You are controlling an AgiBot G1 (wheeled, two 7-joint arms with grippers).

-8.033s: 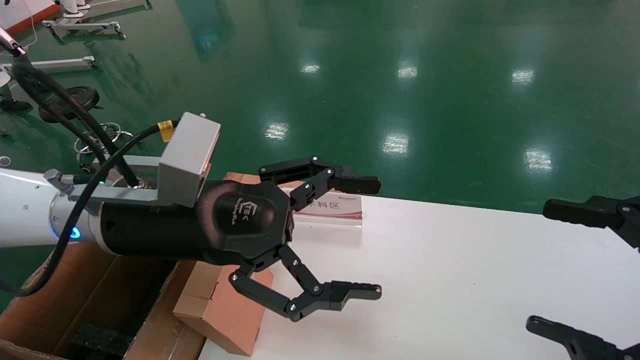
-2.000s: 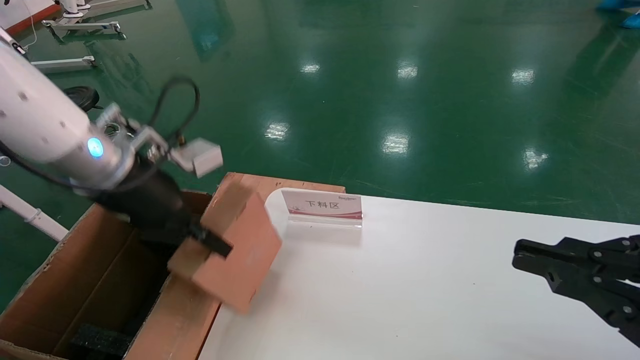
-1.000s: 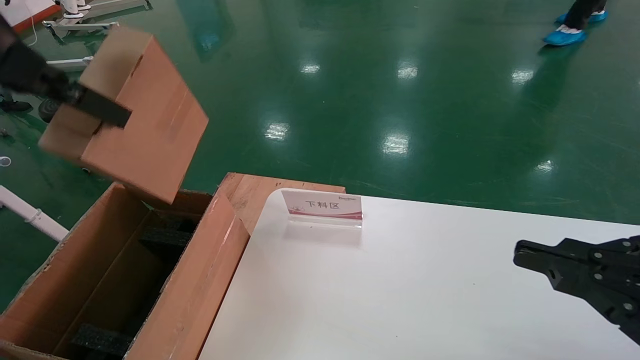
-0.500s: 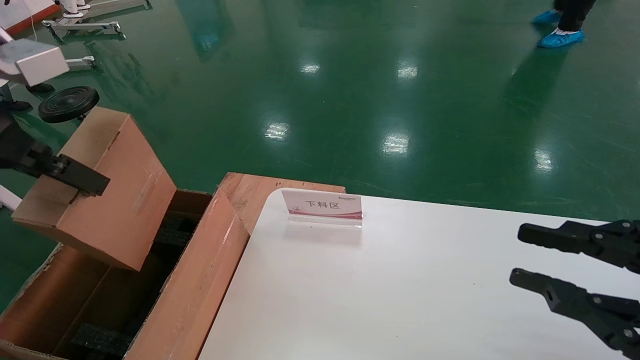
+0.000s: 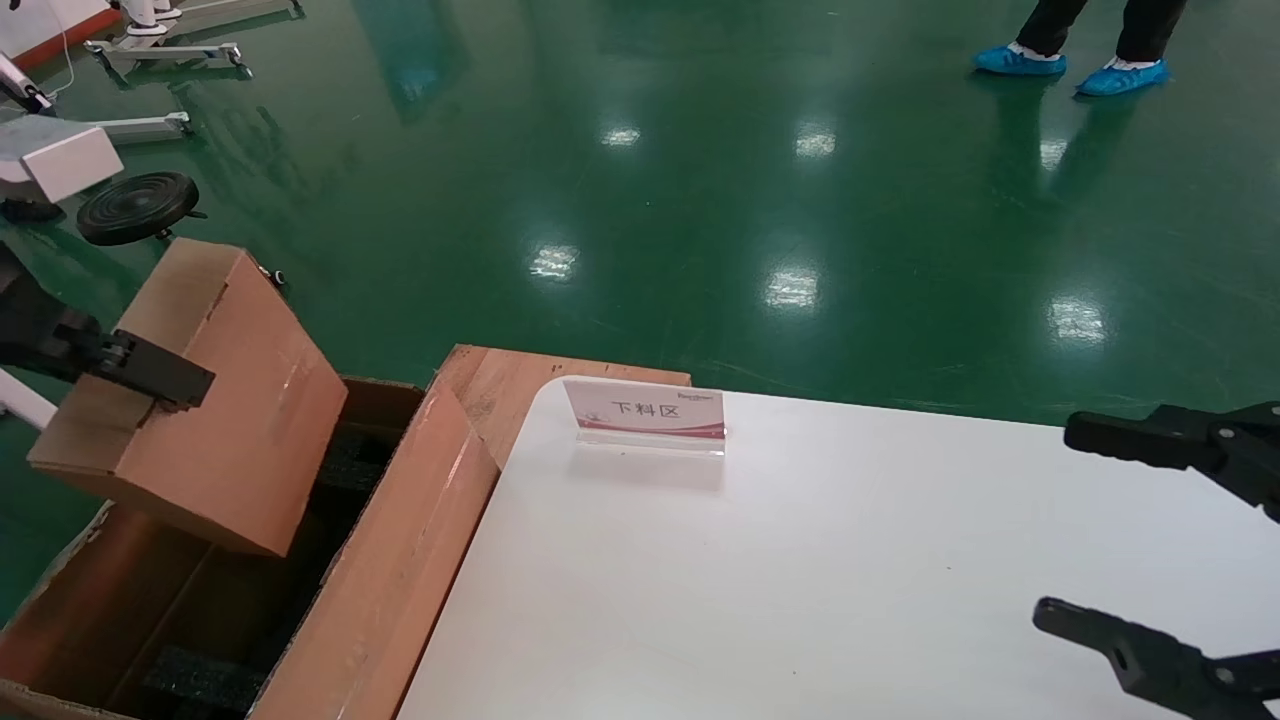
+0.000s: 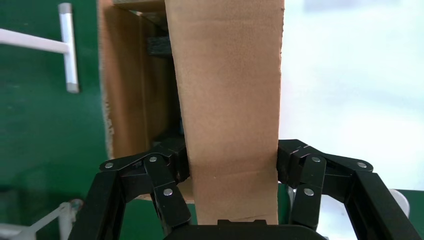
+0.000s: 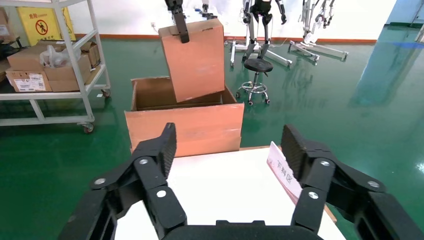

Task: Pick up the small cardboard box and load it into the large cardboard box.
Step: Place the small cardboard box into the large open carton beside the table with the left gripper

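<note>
My left gripper [image 5: 150,372] is shut on the small cardboard box [image 5: 215,400], a plain brown carton. It holds the box tilted over the far end of the large cardboard box [image 5: 420,520], with the low corner dipping into the opening. In the left wrist view the small box [image 6: 227,90] sits clamped between both fingers of the left gripper [image 6: 231,162], above the large box [image 6: 127,100] and its black foam [image 6: 159,45]. The right wrist view shows the small box [image 7: 195,55] over the large box [image 7: 185,125]. My right gripper [image 5: 1080,530] is open and empty over the table's right side [image 7: 230,150].
A white table [image 5: 800,580] carries a small sign stand [image 5: 650,412]. A reddish wooden board [image 5: 520,372] lies between table and large box. A stool [image 5: 135,205] and a person's blue-covered feet [image 5: 1070,62] are on the green floor. A shelf rack with cartons [image 7: 50,60] stands beyond.
Over the last second my left gripper brought the small box slightly lower over the large box's opening. My right gripper's jaws opened wider.
</note>
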